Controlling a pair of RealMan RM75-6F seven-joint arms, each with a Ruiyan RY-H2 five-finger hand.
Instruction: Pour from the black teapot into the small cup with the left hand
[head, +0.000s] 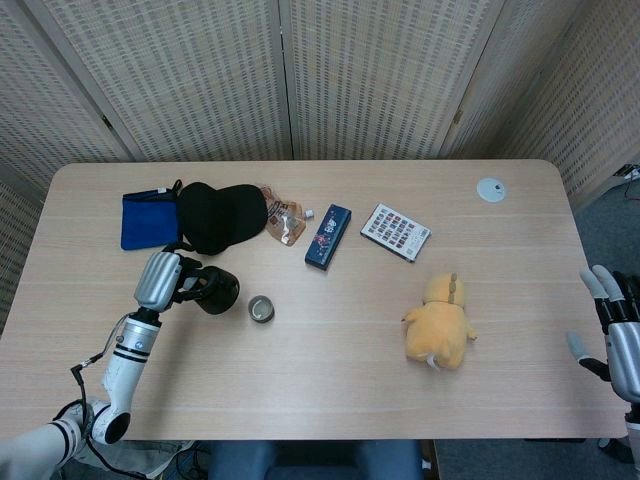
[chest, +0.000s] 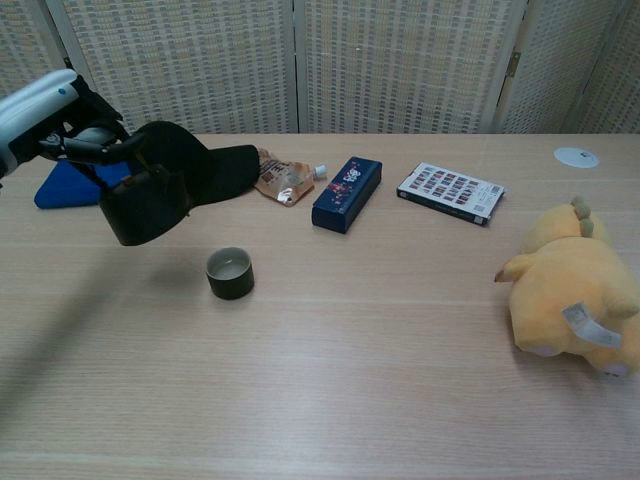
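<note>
We judge the pour itself to be over or nearly so. Our left robot hand (chest: 60, 125) grips the black teapot (chest: 145, 205) by its top handle and holds it clear of the tabletop (chest: 350, 380), roughly level, well to the left of the small cup (chest: 230, 273) — not over it. The cup stands upright; whether it holds liquid we cannot tell. What looks left is setting the teapot down. Our right robot hand (head: 612, 325) hangs off the tabletop's edge, fingers spread, empty.
</note>
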